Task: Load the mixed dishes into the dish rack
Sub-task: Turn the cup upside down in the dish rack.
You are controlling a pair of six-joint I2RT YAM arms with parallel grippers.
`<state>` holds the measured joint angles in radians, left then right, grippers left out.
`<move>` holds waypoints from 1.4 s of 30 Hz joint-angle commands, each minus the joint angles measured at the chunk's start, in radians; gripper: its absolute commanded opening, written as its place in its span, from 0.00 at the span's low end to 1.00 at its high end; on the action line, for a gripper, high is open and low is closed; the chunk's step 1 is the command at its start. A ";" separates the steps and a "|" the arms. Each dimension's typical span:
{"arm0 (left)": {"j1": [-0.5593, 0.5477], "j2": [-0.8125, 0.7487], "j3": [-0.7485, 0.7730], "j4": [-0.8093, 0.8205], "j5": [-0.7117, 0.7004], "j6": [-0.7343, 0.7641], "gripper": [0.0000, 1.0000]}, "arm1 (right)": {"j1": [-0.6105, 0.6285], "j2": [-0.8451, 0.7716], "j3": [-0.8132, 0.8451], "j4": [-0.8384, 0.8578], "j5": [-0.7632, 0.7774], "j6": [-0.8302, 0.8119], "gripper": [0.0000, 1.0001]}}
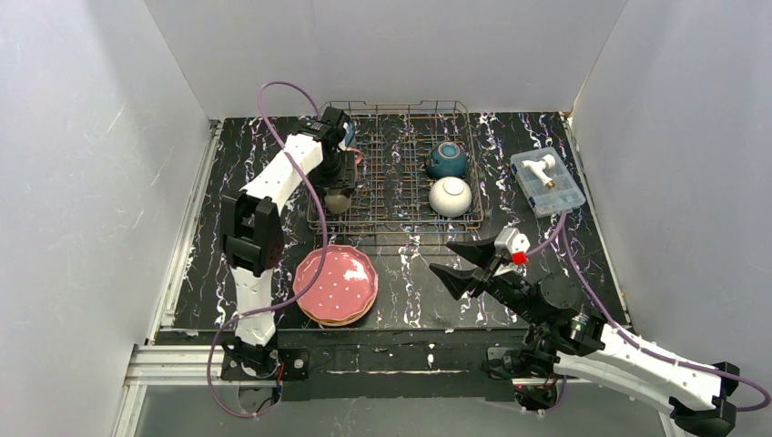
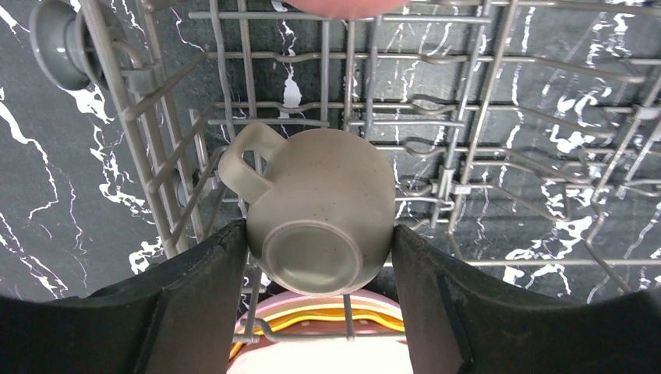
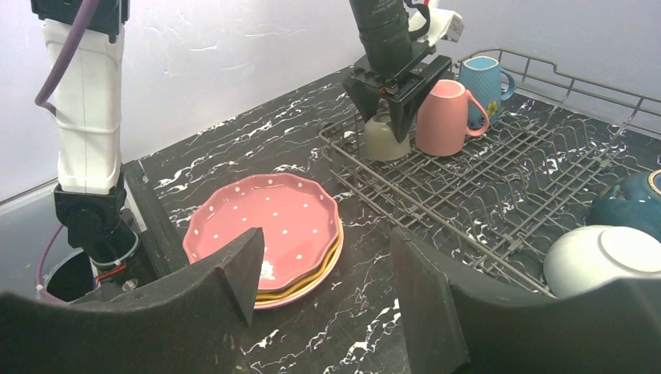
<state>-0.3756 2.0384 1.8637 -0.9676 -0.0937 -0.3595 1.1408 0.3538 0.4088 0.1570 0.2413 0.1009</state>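
My left gripper [image 1: 338,193] reaches down into the near left corner of the dish rack [image 1: 401,104] and is shut on an upside-down grey-olive mug [image 2: 319,206], one finger against each side. In the right wrist view that mug [image 3: 382,140] hangs just over the rack wires [image 3: 468,187], next to a pink mug [image 3: 443,117] and a blue mug [image 3: 482,82]. A teal bowl [image 1: 447,160] and a white bowl [image 1: 450,196] sit in the rack's right side. A stack of scalloped dotted plates [image 1: 335,284], pink on top, lies in front of the rack. My right gripper [image 1: 441,257] is open and empty, right of the plates.
A clear plastic box [image 1: 547,181] with a white item stands right of the rack. White walls close in the table on three sides. The plate stack [image 2: 327,319] shows through the rack wires below the mug.
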 commanded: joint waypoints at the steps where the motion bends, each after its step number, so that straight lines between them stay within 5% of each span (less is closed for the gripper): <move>1: 0.004 0.025 0.043 -0.017 -0.069 -0.005 0.00 | -0.001 0.007 -0.015 0.052 0.014 -0.003 0.70; 21: 0.004 0.129 0.086 -0.016 -0.122 -0.004 0.00 | -0.001 0.105 -0.013 0.091 0.008 -0.001 0.79; 33: 0.004 0.137 0.086 -0.017 -0.114 -0.008 0.40 | -0.001 0.129 -0.019 0.105 0.013 0.007 0.85; 42: 0.004 0.145 0.077 -0.016 -0.100 -0.009 0.60 | -0.001 0.113 -0.030 0.102 0.018 0.021 0.87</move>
<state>-0.3748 2.1777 1.9133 -0.9684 -0.1833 -0.3634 1.1400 0.4808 0.3866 0.2058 0.2409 0.1085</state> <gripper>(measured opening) 0.619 0.867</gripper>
